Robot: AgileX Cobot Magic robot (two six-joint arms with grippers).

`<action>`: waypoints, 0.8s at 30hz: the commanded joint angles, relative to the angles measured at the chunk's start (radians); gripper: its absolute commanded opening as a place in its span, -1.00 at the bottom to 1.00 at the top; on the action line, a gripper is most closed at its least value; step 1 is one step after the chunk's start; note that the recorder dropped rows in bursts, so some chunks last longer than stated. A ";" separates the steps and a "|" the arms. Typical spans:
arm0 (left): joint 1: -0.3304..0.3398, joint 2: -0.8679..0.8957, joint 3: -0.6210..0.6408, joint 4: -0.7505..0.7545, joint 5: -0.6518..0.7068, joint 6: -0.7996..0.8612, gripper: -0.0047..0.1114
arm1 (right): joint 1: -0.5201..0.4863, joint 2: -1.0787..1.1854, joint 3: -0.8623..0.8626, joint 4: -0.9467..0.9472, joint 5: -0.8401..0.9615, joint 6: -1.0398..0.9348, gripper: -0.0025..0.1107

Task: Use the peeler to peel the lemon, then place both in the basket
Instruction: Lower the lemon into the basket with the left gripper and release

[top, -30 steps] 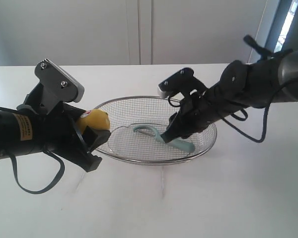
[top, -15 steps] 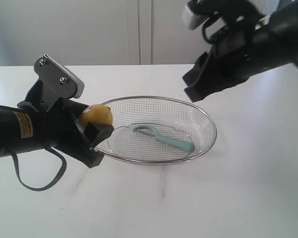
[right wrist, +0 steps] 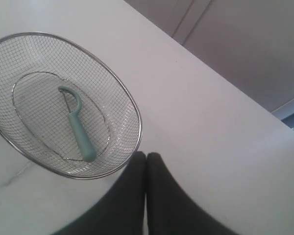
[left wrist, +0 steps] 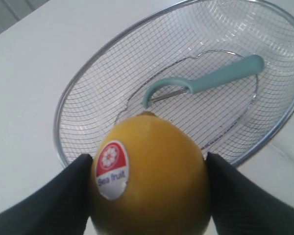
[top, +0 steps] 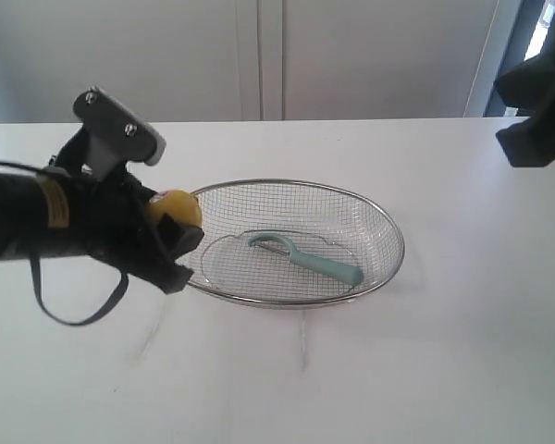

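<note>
My left gripper (top: 173, 231) is shut on the yellow lemon (top: 174, 207), holding it just above the left rim of the wire-mesh basket (top: 388, 225). From the left wrist the lemon (left wrist: 152, 171) bears a red and white sticker, and a black finger (left wrist: 235, 196) presses on each side. The teal peeler (top: 307, 259) lies flat in the basket's bottom; it also shows as the peeler (right wrist: 77, 125) in the right wrist view. My right gripper (right wrist: 146, 155) is shut and empty, raised high off to the basket's right; only part of its arm (top: 536, 111) shows in the exterior view.
The basket (right wrist: 132, 105) stands in the middle of a white table (top: 444, 370). A pale wall with cabinet doors (top: 259, 55) runs behind the table's far edge.
My right gripper has let go of the peeler in the basket, lifted up and away to the right, and shut. The left gripper has carried the lemon slightly up.
</note>
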 commanded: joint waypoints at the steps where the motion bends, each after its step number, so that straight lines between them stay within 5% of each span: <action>1: -0.003 0.093 -0.272 0.004 0.334 0.036 -0.92 | 0.000 -0.005 0.007 -0.008 0.002 0.018 -0.96; 5: -0.003 0.268 -0.535 -0.034 0.532 0.099 -0.92 | 0.000 -0.001 0.017 -0.008 -0.004 0.018 -0.96; 7: -0.003 0.381 -0.626 -0.189 0.576 0.267 -0.92 | 0.000 -0.001 0.017 -0.008 -0.004 0.018 -0.96; 15: 0.002 0.577 -0.655 -0.169 0.539 0.323 -0.92 | 0.000 -0.002 0.017 -0.012 -0.006 0.018 -0.96; 24: 0.006 0.600 -0.655 -0.180 0.736 0.307 -0.92 | 0.000 -0.002 0.017 -0.012 -0.006 0.018 -0.96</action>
